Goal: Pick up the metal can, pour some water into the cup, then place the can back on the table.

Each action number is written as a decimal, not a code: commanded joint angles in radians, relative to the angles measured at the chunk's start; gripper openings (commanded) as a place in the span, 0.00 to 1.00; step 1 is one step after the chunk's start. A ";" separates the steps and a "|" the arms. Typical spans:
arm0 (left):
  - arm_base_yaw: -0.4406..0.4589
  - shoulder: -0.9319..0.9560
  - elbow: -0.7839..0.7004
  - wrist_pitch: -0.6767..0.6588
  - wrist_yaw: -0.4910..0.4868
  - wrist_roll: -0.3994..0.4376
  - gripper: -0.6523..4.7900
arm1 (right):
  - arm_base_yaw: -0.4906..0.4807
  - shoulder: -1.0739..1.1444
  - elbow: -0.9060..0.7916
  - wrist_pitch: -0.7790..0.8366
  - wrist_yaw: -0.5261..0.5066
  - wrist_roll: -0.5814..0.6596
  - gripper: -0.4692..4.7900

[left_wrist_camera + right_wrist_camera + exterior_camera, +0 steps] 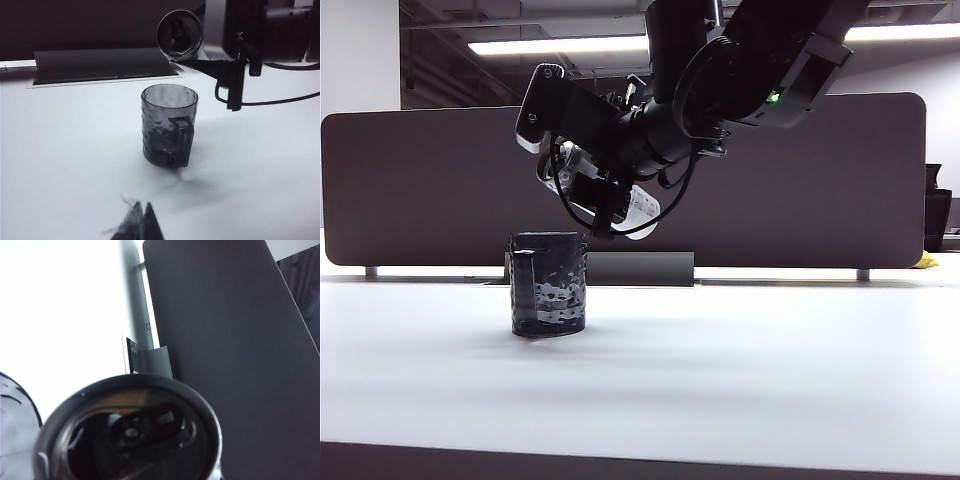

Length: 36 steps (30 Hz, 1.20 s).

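A: Where is the metal can (638,208)?

B: Up in the air, tipped well over on its side above and a little to the right of the cup (549,284). The right gripper (610,200) is clamped around its body. From the left wrist view the can's open top (179,34) faces the camera, well above the cup's rim and not touching it.

A: And the cup itself?

B: The cup stands upright on the white counter (740,370), its flat handle (182,137) turned toward the left wrist camera. It is dark and dimpled.

A: What about the other arm?

B: The left gripper (138,225) shows only as two dark tips low over the counter, near the cup but apart from it. The tips sit close together with nothing between them.

A: Anything behind?

B: A dark brown divider panel (440,190) runs across the back of the counter.
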 commanded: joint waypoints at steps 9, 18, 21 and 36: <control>0.000 0.001 0.001 0.008 0.002 -0.003 0.11 | 0.008 -0.010 0.010 0.042 0.005 -0.043 0.55; 0.000 0.001 0.001 0.008 0.002 -0.003 0.11 | 0.009 -0.010 0.010 0.041 0.027 -0.066 0.55; 0.000 0.001 0.001 0.008 0.002 -0.003 0.11 | 0.009 -0.010 0.010 0.041 0.027 -0.066 0.55; 0.000 0.001 0.001 0.008 0.002 -0.003 0.11 | 0.011 -0.010 0.010 0.034 0.027 -0.124 0.56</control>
